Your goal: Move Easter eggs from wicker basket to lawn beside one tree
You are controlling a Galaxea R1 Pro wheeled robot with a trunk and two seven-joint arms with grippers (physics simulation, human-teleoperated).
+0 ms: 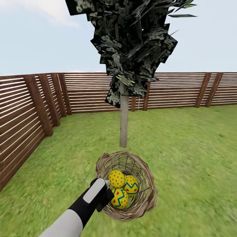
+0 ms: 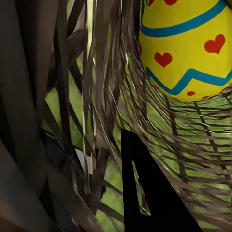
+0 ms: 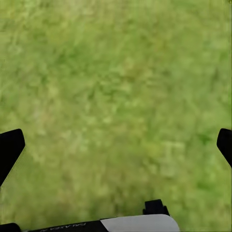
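Eggs (image 1: pixel 121 189) sat just ahead of your left-arm fingers (image 2: pixel 159 193) inside the wicker basket (image 1: pixel 148 194); couldn't tell their grip state. Right fingers (image 3: pixel 9 150) spread wide.

The left end effector (image 1: pixel 106 189) was visible at the wicker basket (image 1: pixel 149 194) rim; 1 egg (image 2: pixel 186 48) ran past the wrist picture's edge.

left tool (image 1: pixel 106 192) extended forward, right tool (image 3: pixel 116 145) spread
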